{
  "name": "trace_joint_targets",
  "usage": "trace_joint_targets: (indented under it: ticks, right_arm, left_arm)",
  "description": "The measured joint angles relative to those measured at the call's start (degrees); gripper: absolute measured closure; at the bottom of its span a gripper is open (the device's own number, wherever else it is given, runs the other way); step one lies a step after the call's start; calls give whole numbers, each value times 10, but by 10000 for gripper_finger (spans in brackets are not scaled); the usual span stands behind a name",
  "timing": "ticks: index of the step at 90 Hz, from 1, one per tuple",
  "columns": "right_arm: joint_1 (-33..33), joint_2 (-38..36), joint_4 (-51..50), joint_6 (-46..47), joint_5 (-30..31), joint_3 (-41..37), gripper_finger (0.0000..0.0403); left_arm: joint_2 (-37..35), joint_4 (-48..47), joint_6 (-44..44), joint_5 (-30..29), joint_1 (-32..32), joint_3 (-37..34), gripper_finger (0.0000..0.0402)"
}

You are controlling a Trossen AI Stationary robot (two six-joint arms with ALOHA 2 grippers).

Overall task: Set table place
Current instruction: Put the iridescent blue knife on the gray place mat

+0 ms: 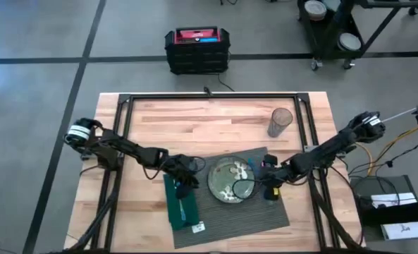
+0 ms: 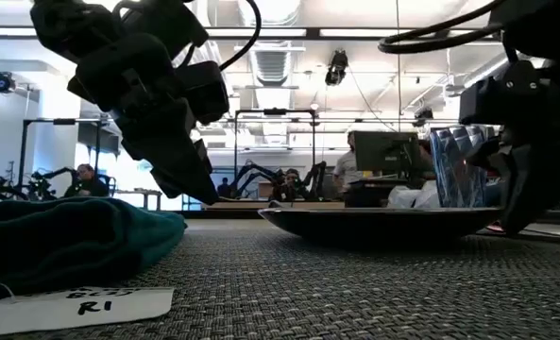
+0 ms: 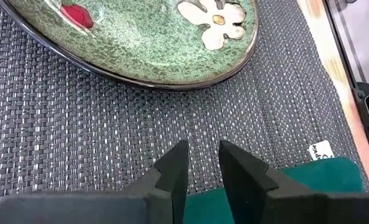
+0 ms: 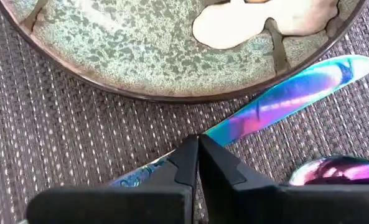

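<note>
Dark grey ribbed woven placemat (image 1: 265,212) at the light-wood table's (image 1: 216,116) near edge, speckled green round plate (image 1: 230,180) centred, left gripper (image 3: 203,163) fingers slightly parted over dark green napkin (image 1: 182,208), right gripper (image 4: 198,155) fingers shut, empty, over iridescent knife (image 4: 284,99).

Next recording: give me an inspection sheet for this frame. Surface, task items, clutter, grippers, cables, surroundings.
Surface: light-wood table, bare along the far side.
Job's things: grey ribbed placemat at the near edge; patterned green plate on it; iridescent knife lying beside the plate's rim; green napkin with a white tag on the placemat's left part; ribbed glass upright on bare wood.
Clutter: nothing seen.
Grippers: left gripper slightly open, empty, over the napkin edge; right gripper shut, empty, over the knife.
Cables: loose cables beside the right arm's base.
Surroundings: black and red case on the floor; people at desks behind.
</note>
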Motion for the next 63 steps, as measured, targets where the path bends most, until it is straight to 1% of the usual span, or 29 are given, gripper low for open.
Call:
trace_joint_targets:
  ticks: [7, 13, 17, 21, 27, 32, 50, 63]
  right_arm:
    - [0, -18, -19, 1, 0, 24, 403]
    - [2, -31, -73, 22, -3, 42, 403]
    - [6, -35, -109, 41, -17, 48, 403]
    - [14, -37, -123, 61, -37, 52, 403]
    - [35, -38, -119, 81, -69, 53, 403]
    - [58, -35, -118, 97, -78, 52, 403]
    - [127, -2, -94, 152, -77, 52, 403]
    - [140, 25, -72, 158, -71, 52, 403]
  left_arm:
    - [0, 0, 0, 0, 0, 0, 325]
    - [0, 0, 0, 0, 0, 0, 325]
    - [0, 0, 0, 0, 0, 0, 325]
    - [0, 0, 0, 0, 0, 0, 325]
    - [0, 0, 0, 0, 0, 0, 325]
    - [0, 0, 0, 0, 0, 0, 325]
    - [0, 0, 0, 0, 0, 0, 325]
    - [0, 0, 0, 0, 0, 0, 325]
